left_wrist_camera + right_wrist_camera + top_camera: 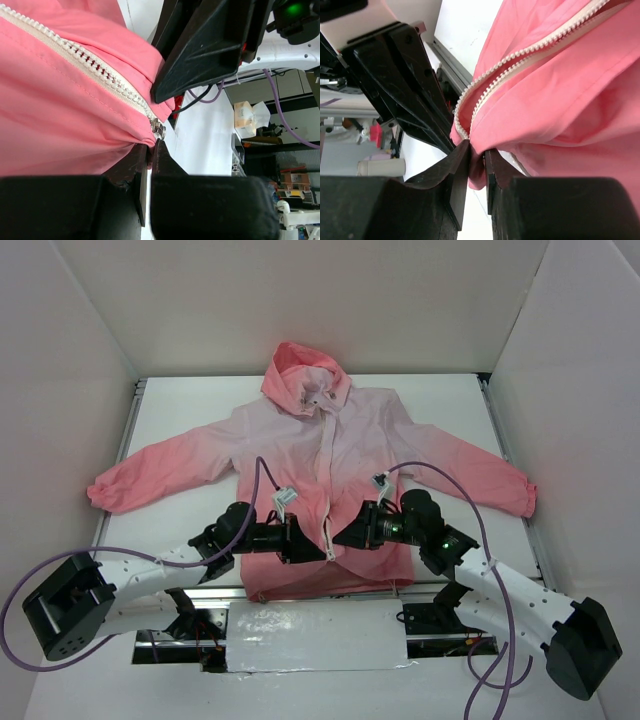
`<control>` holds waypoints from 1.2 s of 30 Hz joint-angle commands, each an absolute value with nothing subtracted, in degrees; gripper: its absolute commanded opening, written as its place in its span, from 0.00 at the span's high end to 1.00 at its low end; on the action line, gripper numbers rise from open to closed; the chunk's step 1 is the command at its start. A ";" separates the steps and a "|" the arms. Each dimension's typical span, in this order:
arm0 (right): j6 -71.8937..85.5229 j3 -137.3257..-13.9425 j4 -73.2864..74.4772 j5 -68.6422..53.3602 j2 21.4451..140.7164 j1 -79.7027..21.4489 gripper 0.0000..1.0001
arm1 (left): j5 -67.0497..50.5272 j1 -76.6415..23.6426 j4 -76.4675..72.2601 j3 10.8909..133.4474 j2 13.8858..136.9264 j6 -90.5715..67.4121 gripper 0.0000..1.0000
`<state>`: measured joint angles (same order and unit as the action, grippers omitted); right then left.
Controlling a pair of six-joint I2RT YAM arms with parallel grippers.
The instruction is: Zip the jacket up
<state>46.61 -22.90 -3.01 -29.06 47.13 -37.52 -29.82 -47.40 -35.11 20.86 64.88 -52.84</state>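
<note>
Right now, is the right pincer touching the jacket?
Touching. Right wrist view: a coral fold of the jacket sits between the fingertips of the right pincer, pressed against both.

The top view is bright and even; the light seems to fall from above and bounce off the white walls (300, 300). The table (200, 410) is close to glare. The arms throw only faint, soft shadows on the jacket (350, 440). Straight edges bow a little toward the corners.

In both wrist views the near fingers (210, 205) (555, 205) are underexposed black masses, softened by closeness, while the zipper teeth (95, 65) (520, 55) are crisp. A green lamp (295, 9) glows overexposed, and the right wrist view's background is washed out and blurred.
</note>
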 commanded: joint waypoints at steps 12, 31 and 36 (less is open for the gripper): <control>45.26 -27.76 1.11 -20.23 44.84 -36.56 0.41 | -34.63 -46.93 -42.28 19.95 67.50 -56.34 1.00; 70.11 -35.87 29.11 -9.84 38.50 -50.78 0.21 | -37.44 -47.02 -40.78 24.43 69.87 -54.67 1.00; 84.80 -28.84 16.71 -4.05 35.24 -62.65 0.23 | -37.88 -47.02 -42.18 24.26 70.22 -55.46 1.00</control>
